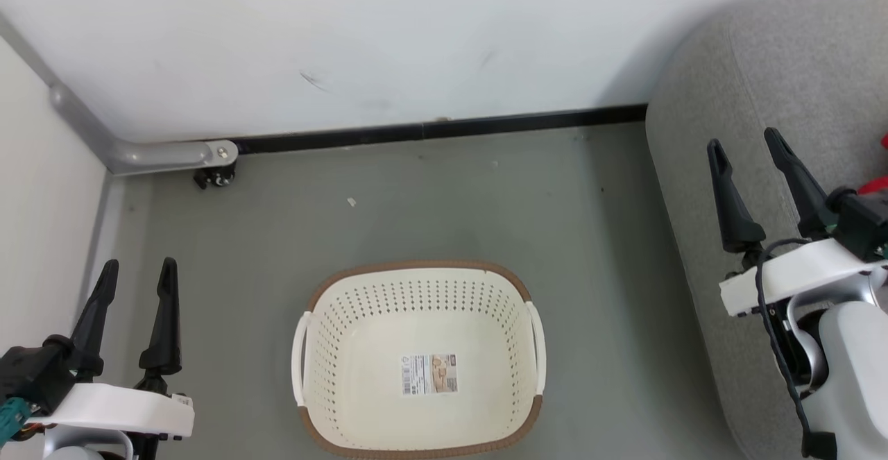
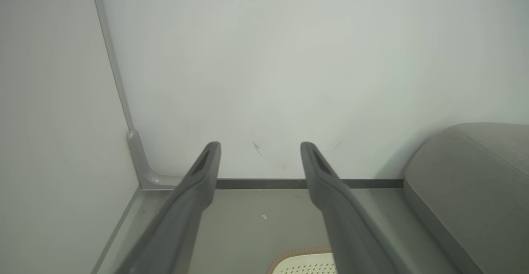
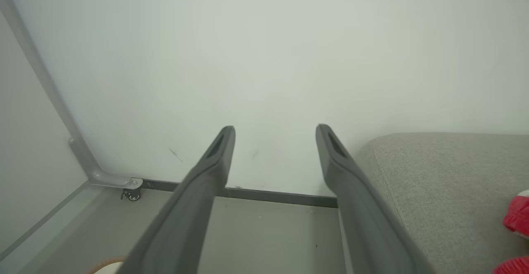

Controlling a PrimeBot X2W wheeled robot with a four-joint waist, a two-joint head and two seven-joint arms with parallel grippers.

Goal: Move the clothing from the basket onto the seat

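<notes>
Well, basket point(image 1: 416, 302) with sticker point(image 1: 429, 375), possibly barcoded.

Low in the middle of the head view, the cream-white oval plastic basket point(image 1: 416, 300) looks smooth with a slight sheen. Its brown rim band point(image 1: 416, 264) has a rougher, woven-looking texture, and a paper label sticker point(image 1: 429, 374) lies flat inside. At the right, the large grey sofa point(image 1: 763, 64) is matt cloth with a coarse weave. The bright red clothing point(image 3: 516, 218) at the right wrist view's lower right looks soft. The long dark fingers of the left gripper point(image 1: 139, 264) and right gripper point(image 1: 744, 139) are smooth, matt plastic. The grey-green floor point(image 1: 485, 196) is matt.
</notes>
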